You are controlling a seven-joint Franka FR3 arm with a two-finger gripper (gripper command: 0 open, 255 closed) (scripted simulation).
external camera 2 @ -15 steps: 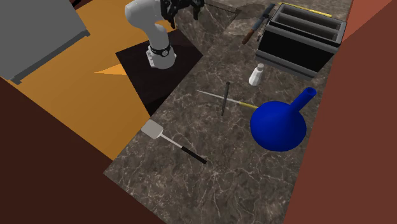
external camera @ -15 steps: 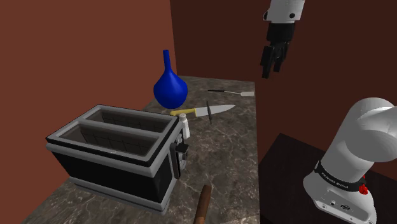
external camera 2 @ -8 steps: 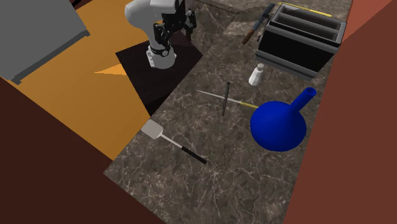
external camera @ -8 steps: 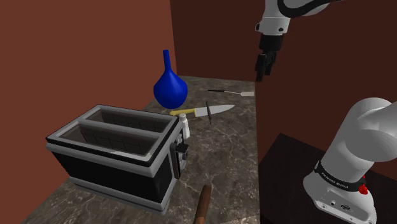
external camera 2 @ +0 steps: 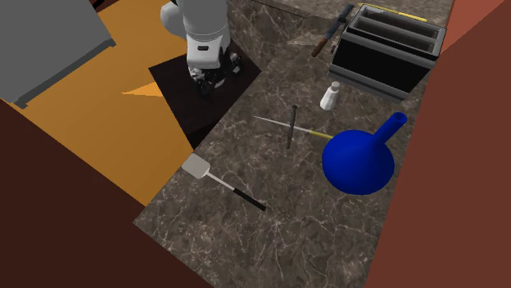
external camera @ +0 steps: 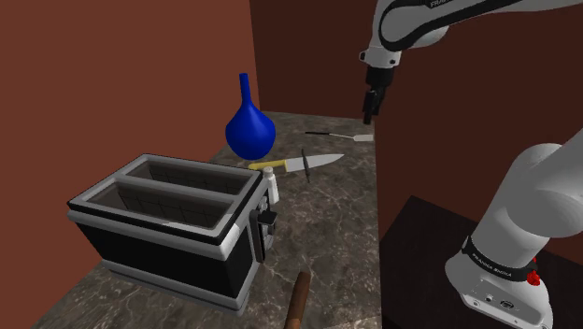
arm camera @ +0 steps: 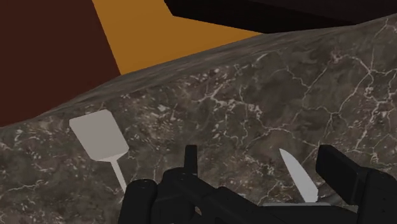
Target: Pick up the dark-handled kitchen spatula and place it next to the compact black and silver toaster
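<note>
Toaster point(external camera: 173, 220) sat lower left. From the lower-right stand point(external camera: 425, 234), the arm arched to upper centre, gripper point(external camera: 370, 110) pointing down, fingers spread and empty. Just below it in frame, the spatula point(external camera: 341, 136) lay crosswise at the counter's point(external camera: 327, 215) far end, blade rightward.

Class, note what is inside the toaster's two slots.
In the shoulder view, both slots of the toaster show dark inner walls with a faint grid and nothing sticking out. Their bottoms are hidden behind the rims.

Unreadable print on arm base point(external camera: 492, 266)
</note>
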